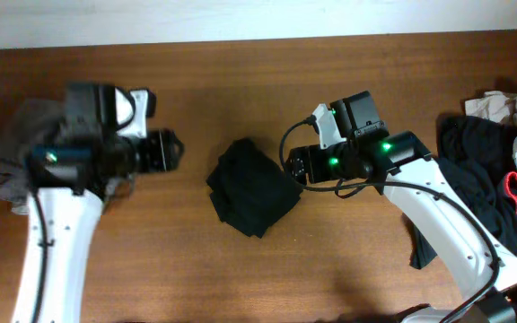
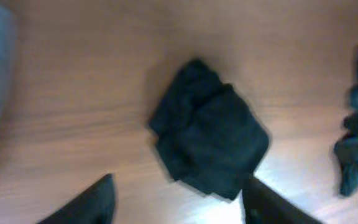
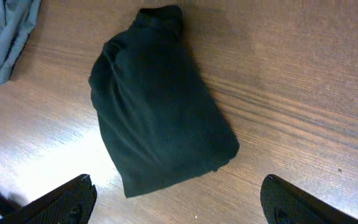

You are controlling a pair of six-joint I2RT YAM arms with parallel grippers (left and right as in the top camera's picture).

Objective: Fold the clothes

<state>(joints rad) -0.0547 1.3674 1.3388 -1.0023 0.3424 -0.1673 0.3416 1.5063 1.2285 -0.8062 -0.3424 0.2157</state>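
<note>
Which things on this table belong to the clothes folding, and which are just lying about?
Part of the job:
folded black cloth garment in the middle; grey cloth garment at the left; loose black cloth garment at the right.

Lying about:
pale crumpled wad, top right, cloth or paper unclear; red-trimmed item at the right edge.

Black garment, seemingly folded; left tool, right tool
</note>
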